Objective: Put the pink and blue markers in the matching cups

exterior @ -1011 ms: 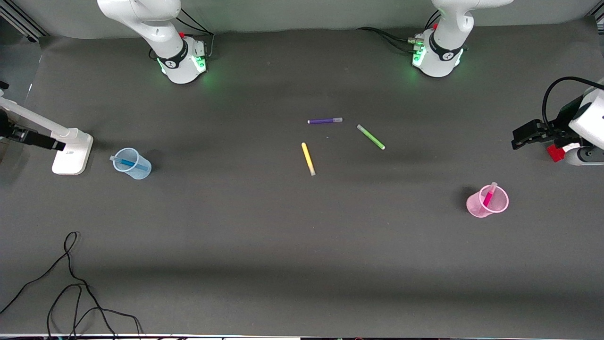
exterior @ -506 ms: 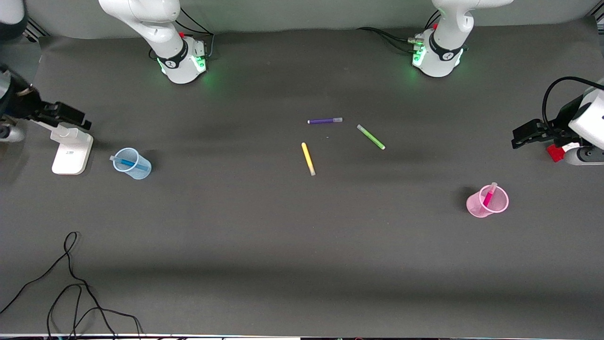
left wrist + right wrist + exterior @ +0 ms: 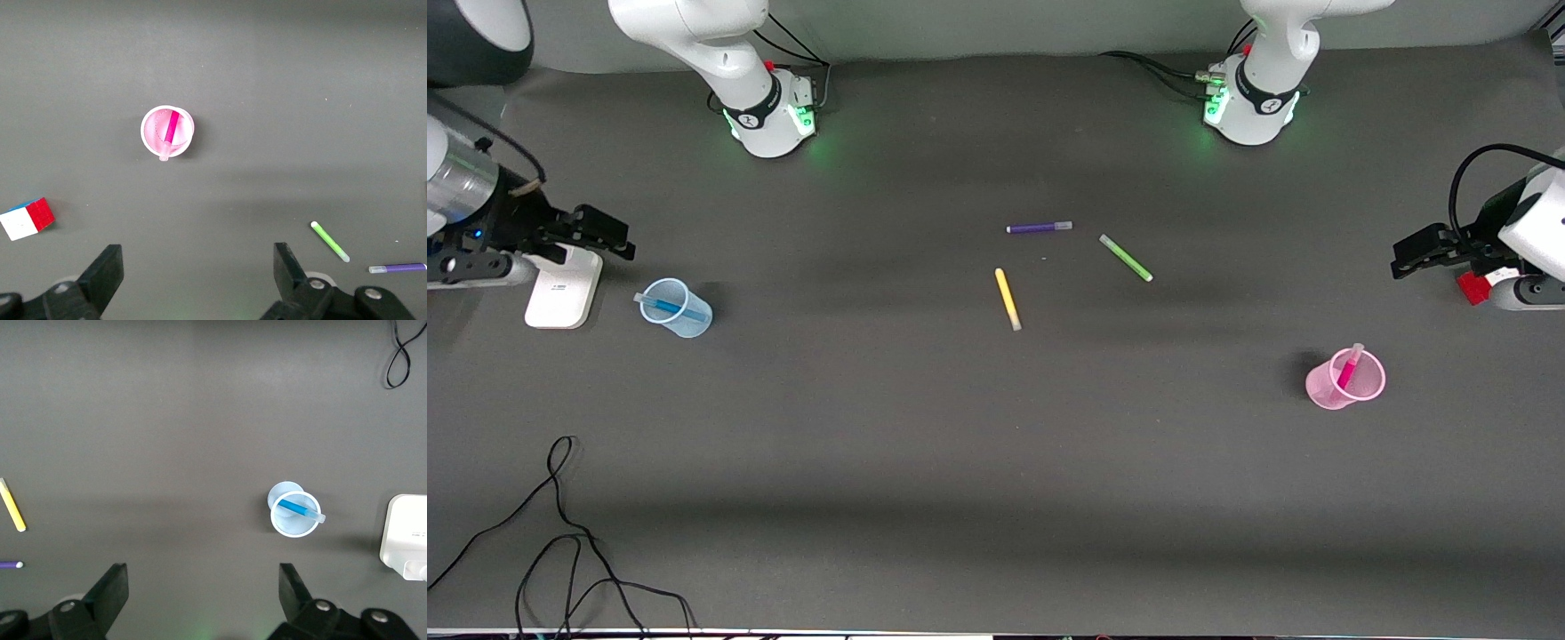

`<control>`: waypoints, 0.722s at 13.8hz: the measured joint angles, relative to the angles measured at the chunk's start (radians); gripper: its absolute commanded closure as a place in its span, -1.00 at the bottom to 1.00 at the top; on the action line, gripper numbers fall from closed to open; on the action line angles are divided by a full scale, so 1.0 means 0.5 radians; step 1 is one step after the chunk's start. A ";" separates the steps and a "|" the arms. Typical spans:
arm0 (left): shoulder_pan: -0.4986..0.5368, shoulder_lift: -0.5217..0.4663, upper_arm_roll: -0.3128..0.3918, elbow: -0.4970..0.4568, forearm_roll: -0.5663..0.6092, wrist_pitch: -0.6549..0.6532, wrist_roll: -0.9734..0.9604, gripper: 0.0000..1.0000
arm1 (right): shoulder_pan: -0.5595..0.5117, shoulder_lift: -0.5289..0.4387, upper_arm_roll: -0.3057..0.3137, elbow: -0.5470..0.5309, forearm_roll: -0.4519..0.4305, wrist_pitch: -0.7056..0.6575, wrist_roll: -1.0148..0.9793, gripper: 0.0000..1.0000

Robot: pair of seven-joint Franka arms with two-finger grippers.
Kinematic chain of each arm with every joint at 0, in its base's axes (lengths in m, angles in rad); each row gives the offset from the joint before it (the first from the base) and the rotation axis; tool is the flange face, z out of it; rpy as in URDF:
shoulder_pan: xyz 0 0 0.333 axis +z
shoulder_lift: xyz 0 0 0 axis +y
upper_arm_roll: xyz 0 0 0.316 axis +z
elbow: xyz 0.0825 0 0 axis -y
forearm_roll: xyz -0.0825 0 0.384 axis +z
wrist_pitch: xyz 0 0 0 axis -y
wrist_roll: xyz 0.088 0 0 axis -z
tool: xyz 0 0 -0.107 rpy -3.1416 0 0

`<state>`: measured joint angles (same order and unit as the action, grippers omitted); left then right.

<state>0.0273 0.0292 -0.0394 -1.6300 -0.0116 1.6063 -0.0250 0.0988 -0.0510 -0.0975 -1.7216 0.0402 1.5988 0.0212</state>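
The blue marker (image 3: 663, 307) stands slanted in the pale blue cup (image 3: 694, 322) near the right arm's end of the table. The pink marker (image 3: 1348, 366) stands in the pink cup (image 3: 1320, 389) near the left arm's end. My right gripper (image 3: 609, 240) hovers open and empty over the white stand, beside the blue cup. My left gripper (image 3: 1405, 258) hovers open and empty at the left arm's end. The left wrist view shows the pink cup (image 3: 152, 137) with its marker (image 3: 171, 127). The right wrist view shows the blue cup (image 3: 293, 528) with its marker (image 3: 297, 509).
A purple marker (image 3: 1039, 228), a light-green marker (image 3: 1126, 258) and a yellow marker (image 3: 1008, 300) lie mid-table. A white stand base (image 3: 560, 293) sits beside the blue cup. A black cable (image 3: 560, 533) coils near the front camera. A coloured cube (image 3: 27, 218) lies near the pink cup.
My right gripper has moved into view over the white stand, toward the blue cup. The left arm, the cups and the markers have not moved.
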 measured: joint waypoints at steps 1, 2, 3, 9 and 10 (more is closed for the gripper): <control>0.000 0.000 0.000 0.000 0.000 0.000 0.000 -1.00 | -0.028 0.022 -0.010 0.045 0.019 -0.028 -0.013 -0.99; 0.000 0.000 0.000 0.000 0.000 0.000 0.000 -1.00 | -0.070 0.029 -0.010 0.074 0.041 -0.063 -0.039 -0.99; 0.000 0.000 0.000 0.000 0.000 0.000 0.000 -1.00 | -0.104 0.029 -0.010 0.093 0.063 -0.087 -0.073 -0.99; 0.000 0.000 0.001 -0.002 0.000 0.000 0.000 -1.00 | -0.108 0.033 0.000 0.131 0.116 -0.124 -0.092 -0.99; 0.000 0.000 0.001 -0.003 0.000 0.000 0.000 -1.00 | -0.102 0.036 -0.001 0.141 0.117 -0.133 -0.092 -0.99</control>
